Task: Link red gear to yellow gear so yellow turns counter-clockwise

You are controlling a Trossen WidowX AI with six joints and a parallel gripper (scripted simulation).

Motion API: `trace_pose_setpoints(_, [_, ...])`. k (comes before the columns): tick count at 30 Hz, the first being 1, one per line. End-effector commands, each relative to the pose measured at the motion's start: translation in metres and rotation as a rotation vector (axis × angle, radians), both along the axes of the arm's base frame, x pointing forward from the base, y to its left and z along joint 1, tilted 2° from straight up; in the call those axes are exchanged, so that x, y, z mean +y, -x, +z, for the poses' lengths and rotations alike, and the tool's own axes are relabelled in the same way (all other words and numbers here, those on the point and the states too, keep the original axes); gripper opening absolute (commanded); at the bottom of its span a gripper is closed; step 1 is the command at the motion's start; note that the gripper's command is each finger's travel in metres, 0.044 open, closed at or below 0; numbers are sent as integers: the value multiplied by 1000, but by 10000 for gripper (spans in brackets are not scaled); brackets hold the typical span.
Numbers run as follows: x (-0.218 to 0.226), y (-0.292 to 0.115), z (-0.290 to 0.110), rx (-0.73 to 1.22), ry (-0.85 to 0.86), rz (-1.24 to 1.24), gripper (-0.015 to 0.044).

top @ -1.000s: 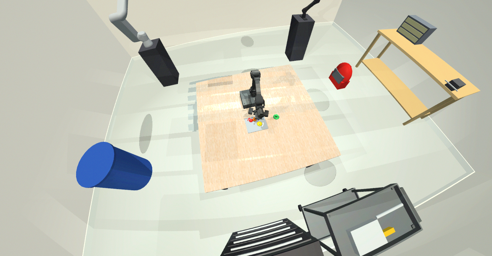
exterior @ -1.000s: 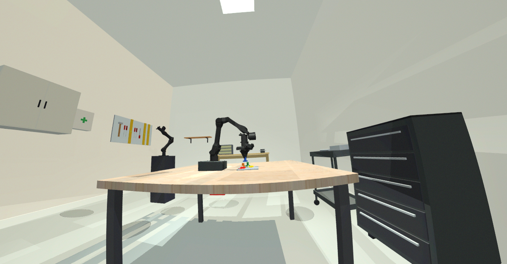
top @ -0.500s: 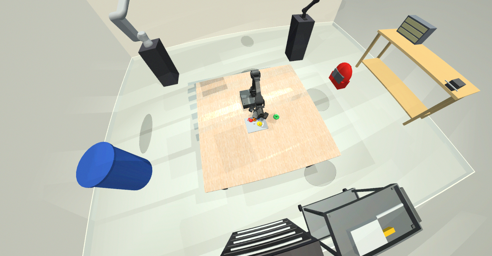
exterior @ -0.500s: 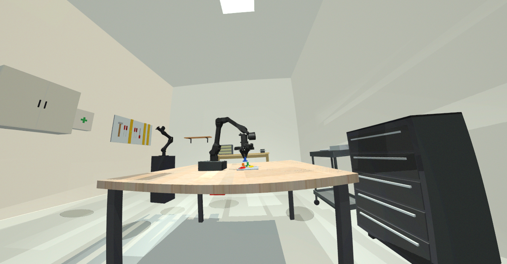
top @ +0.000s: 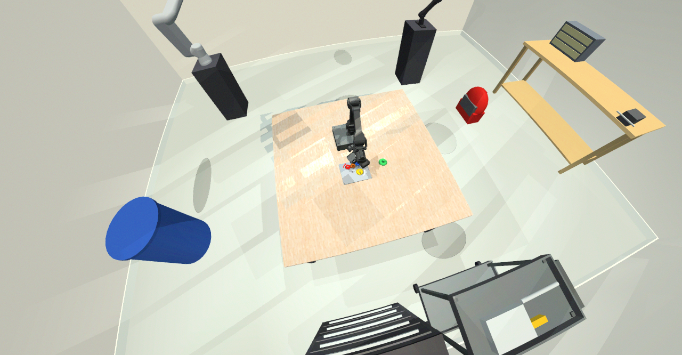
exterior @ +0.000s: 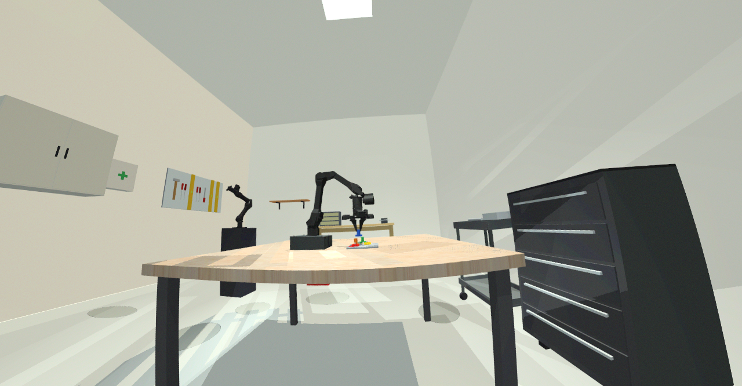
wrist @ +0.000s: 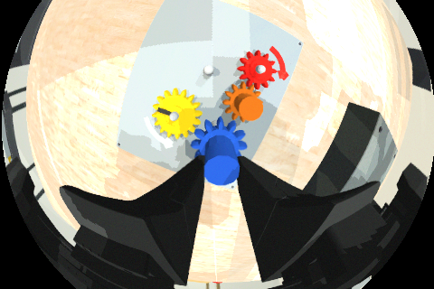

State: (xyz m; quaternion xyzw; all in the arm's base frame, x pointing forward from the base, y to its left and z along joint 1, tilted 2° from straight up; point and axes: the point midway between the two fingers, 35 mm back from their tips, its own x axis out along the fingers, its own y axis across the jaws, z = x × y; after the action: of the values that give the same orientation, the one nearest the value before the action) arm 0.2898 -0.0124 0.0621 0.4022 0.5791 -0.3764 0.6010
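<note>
My gripper (wrist: 221,162) (exterior: 358,230) is shut on the handle of the blue gear (wrist: 219,140) (exterior: 358,233), which hangs above the near edge of the grey board (wrist: 176,23) (top: 350,179). The yellow gear (wrist: 183,110) (top: 359,171) with the black stripe sits on its peg, left of and beyond the blue gear. The orange gear (wrist: 250,107) (top: 352,166) is on the board beside the red gear (wrist: 253,65) (top: 346,167). One empty peg (wrist: 208,70) shows between red and yellow. What lies under the blue gear is hidden. The green gear (top: 382,162) (exterior: 362,239) stands on the table off the board.
The arm's base (top: 341,138) (exterior: 311,241) stands on the wooden table (top: 324,228) (exterior: 331,272) behind the board. The white arrow (wrist: 155,133) lies beside the yellow gear and the red arrow (wrist: 280,60) beside the red gear. The orange gear's handle stands up close to the blue gear.
</note>
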Motion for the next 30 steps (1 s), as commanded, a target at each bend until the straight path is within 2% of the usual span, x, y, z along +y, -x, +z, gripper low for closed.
trace_pose_setpoints(1, [1, 0, 0, 0, -10, -109, 0])
trace_pose_setpoints(13, [1, -1, -2, 1, -13, -170, 0])
trace_pose_setpoints(30, [1, -1, -23, -1, -7, -52, 0])
